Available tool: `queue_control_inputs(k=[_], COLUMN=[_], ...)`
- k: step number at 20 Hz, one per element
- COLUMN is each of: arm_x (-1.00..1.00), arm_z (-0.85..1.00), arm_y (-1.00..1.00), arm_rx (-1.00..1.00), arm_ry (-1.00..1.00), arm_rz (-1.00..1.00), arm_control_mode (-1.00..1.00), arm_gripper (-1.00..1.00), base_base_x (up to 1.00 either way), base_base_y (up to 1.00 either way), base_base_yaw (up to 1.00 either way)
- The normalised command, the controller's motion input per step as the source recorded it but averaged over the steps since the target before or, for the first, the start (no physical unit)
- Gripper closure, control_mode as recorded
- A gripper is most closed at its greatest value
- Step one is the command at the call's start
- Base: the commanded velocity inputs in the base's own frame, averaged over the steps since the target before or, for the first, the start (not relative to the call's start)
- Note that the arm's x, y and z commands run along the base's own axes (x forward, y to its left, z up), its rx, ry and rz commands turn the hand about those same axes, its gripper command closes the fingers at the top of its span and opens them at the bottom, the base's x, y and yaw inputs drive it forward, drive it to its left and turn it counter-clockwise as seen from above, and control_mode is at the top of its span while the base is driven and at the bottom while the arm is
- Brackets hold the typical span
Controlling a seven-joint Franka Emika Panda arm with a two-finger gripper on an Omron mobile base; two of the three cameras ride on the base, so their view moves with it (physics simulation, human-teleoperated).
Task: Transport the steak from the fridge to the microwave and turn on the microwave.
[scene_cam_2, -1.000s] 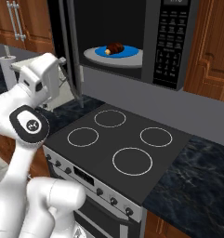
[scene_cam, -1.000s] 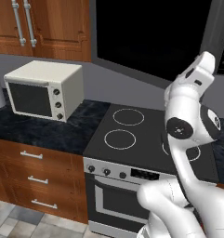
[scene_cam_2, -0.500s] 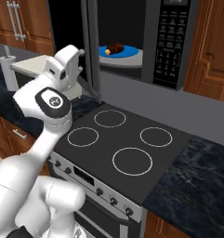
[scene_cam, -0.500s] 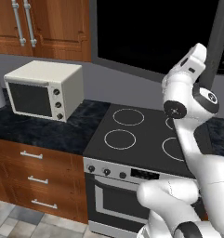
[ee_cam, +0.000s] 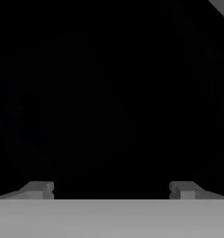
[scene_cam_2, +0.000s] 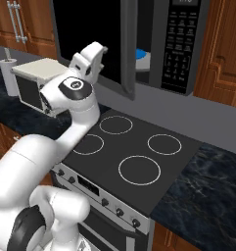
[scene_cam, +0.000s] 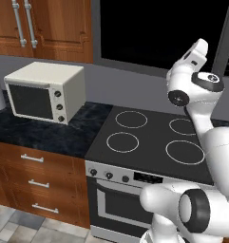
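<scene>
Tool [ee_cam: 111, 188] open w/ 2 tips wide apart, facing dark glass of microwave [scene_cam_2: 180, 44] door, nothing held

Wood cabinets [scene_cam: 54, 23] are hanging over a dark counter [scene_cam: 49, 130]; a stove [scene_cam_2: 134, 157] is sitting mid-counter, grey tiles [scene_cam: 21, 225] lying below.

We get flat, even rendered light in both base views: no glare, soft shadows, sharp edges, no distortion. The microwave [scene_cam_2: 139, 44] door glass reads pure black. Our hand view is near-black, only the fingertips [ee_cam: 39, 189], a broad band along the bottom and the top-right corner lit grey; nothing else resolves.
</scene>
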Motion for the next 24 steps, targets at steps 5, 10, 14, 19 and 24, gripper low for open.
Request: queue_control_inputs(k=[5,10,14,19,24], arm_x=[0.54,0.42,0.27,0.22,0.2], arm_z=[0.0,0.0,0.0,0.0,0.0], arm_y=[-0.33,-0.28,-0.24,-0.09,-0.04], arm_rx=[0.0,0.01,0.0,0.0,0.0], arm_ry=[0.0,0.0,0.0,0.0,0.0], arm_rz=[0.0,0.0,0.0,0.0,0.0], arm_control_mode=[-1.0,-1.0,-1.0,-1.0,-1.0], arm_gripper=[-1.0,-1.0,-1.0,-1.0,-1.0], base_base_x=[0.0,0.0,0.0,0.0,0.0], base_base_y=[0.0,0.0,0.0,0.0,0.0], base_base_yaw=[0.0,0.0,0.0,0.0,0.0])
